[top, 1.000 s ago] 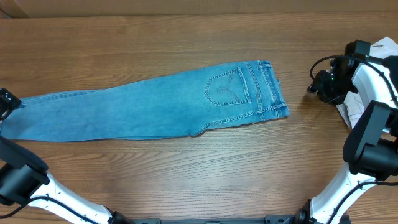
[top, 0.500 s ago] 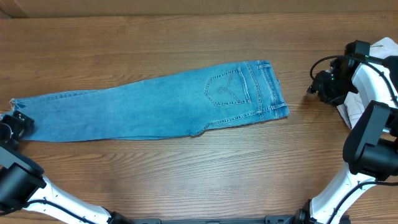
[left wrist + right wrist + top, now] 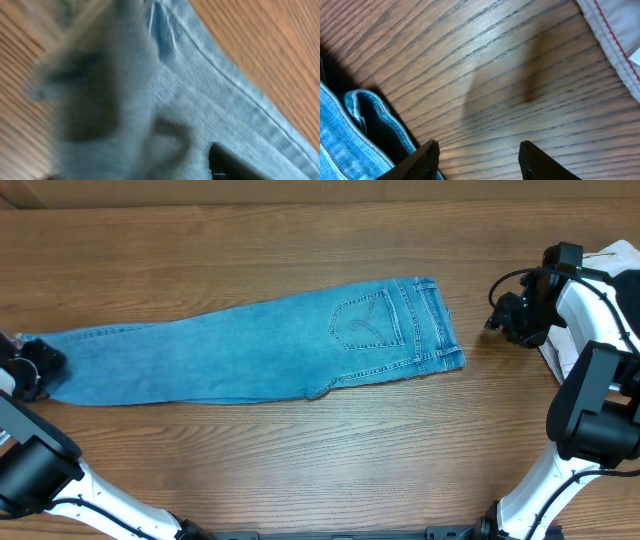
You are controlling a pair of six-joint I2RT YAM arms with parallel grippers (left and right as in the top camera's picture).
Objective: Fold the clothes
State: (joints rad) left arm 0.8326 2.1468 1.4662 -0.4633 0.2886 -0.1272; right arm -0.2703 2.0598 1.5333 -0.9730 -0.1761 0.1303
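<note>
My left gripper [image 3: 41, 364] sits at the jeans' [image 3: 250, 350] hem end; that wrist view is all blurred denim, so I can't tell its grip. Jeans lie flat on the desk [image 3: 300, 465]. My right gripper [image 3: 480, 162] is partly open, just off their waistband.

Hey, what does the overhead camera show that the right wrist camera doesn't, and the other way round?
Only overhead: the full length of the jeans lying flat, their back pocket, and the left claw at the hem end.
Only right wrist: that the right claw is open over bare wood, and the red stitching on the white cloth.
Both: the jeans' waist end, the wooden table and the white cloth.
</note>
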